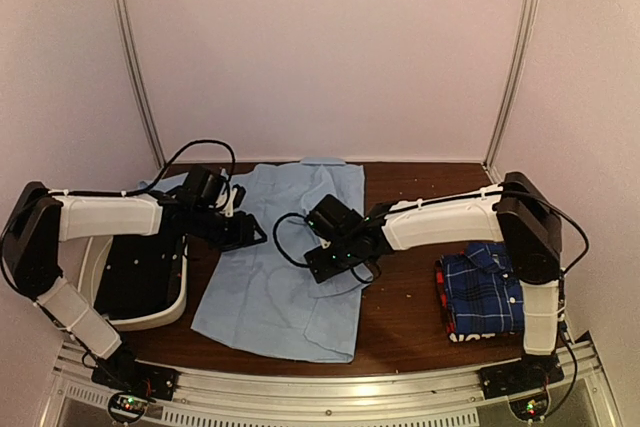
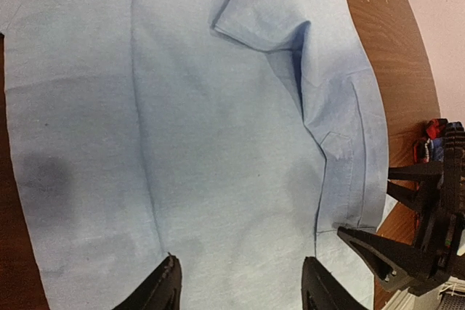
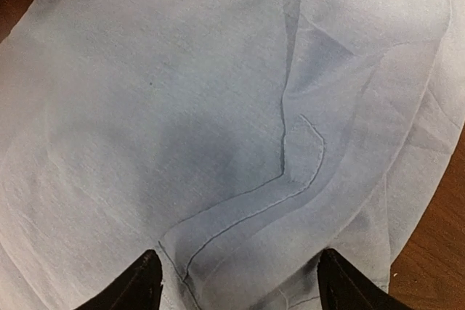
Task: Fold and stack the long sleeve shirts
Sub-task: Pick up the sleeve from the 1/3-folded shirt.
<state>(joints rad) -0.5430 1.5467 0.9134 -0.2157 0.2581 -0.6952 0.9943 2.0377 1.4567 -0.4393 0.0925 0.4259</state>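
A plain light blue long sleeve shirt lies spread flat on the brown table, collar end toward the back. My left gripper hovers over the shirt's left edge, open, and the left wrist view shows smooth cloth between its fingertips. My right gripper hangs over the shirt's right part, also open. In the right wrist view a folded seam edge runs between its fingertips. A folded blue-and-navy plaid shirt sits at the right, a red and black layer showing under it.
A white bin with black lining stands at the left, beside the left arm. Bare brown table lies between the blue shirt and the plaid stack. White walls close in the back and sides. The right gripper shows at the left wrist view's right edge.
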